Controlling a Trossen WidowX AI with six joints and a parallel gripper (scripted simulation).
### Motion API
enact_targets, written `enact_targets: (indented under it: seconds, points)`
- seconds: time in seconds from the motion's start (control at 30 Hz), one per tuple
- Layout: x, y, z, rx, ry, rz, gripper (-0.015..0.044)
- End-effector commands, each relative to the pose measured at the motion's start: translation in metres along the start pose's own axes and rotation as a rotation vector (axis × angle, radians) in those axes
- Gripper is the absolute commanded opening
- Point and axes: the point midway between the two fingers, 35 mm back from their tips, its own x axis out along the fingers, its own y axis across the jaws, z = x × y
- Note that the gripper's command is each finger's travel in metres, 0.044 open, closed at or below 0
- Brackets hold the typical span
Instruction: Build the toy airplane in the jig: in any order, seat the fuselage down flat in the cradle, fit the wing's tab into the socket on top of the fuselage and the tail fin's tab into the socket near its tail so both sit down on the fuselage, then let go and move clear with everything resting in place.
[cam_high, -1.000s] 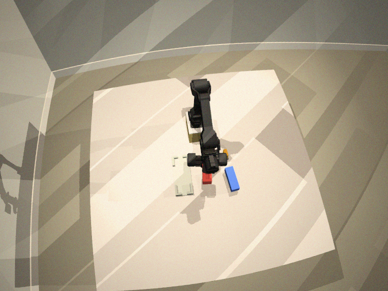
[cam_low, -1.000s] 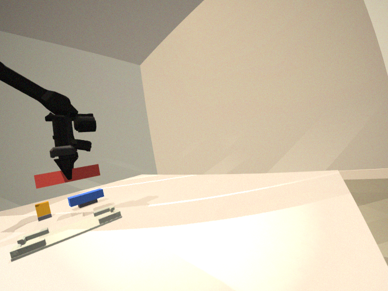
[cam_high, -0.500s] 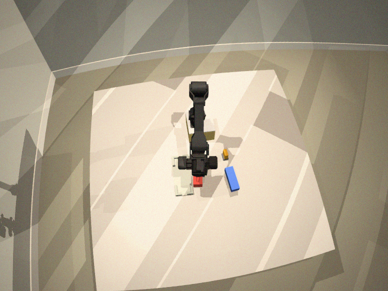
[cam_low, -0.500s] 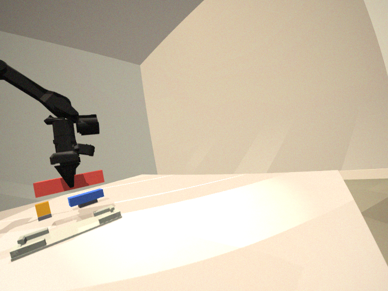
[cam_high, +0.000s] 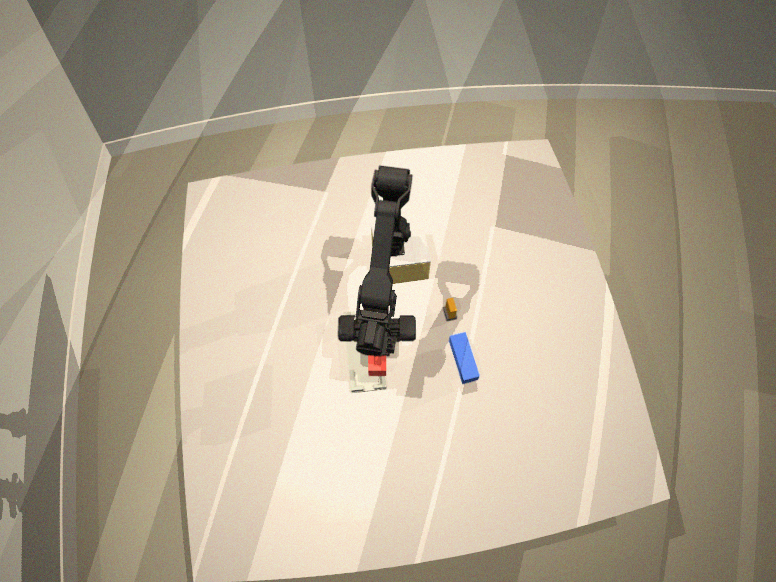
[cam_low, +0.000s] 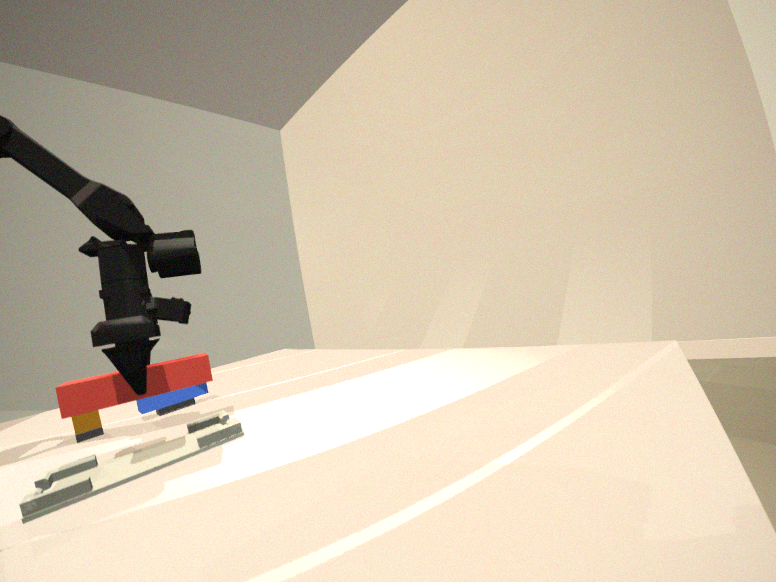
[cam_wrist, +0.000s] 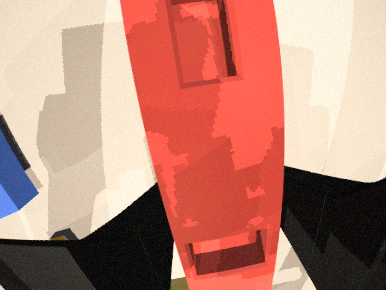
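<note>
From where I stand, the biggest thing is the black arm (cam_high: 381, 250) (cam_low: 87, 194), reaching over the pale surface (cam_high: 513, 407) (cam_low: 501, 476). Below the hand (cam_high: 374, 358) (cam_low: 141, 389) (cam_wrist: 213, 176) lies the grey-green jig (cam_high: 367, 383) (cam_low: 144, 460), with nothing seated in it. The hand is closed on the long red fuselage (cam_high: 377, 365) (cam_low: 178, 374) (cam_wrist: 200, 120), sockets facing up, held above the jig and apart from it. Off to one side of the hand, the blue wing (cam_high: 463, 357) (cam_low: 172, 399) (cam_wrist: 14, 175) rests on the surface. The small orange tail fin (cam_high: 451, 308) (cam_low: 87, 424) (cam_wrist: 59, 238) rests on that same side.
</note>
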Motion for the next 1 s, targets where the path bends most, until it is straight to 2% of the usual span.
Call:
enact_targets:
  seconds: [0.0, 0.37, 0.6, 0.63, 0.97]
  points:
    - [0.005, -0.012, -0.002, -0.006, -0.001, -0.001, 0.0000]
    - [0.019, -0.039, -0.010, -0.011, 0.001, -0.001, 0.0000]
    - [0.019, -0.039, -0.010, -0.011, 0.001, -0.001, 0.0184]
    - [0.019, -0.039, -0.010, -0.011, 0.001, -0.001, 0.0195]
    - [0.019, -0.039, -0.010, -0.011, 0.001, -0.001, 0.0195]
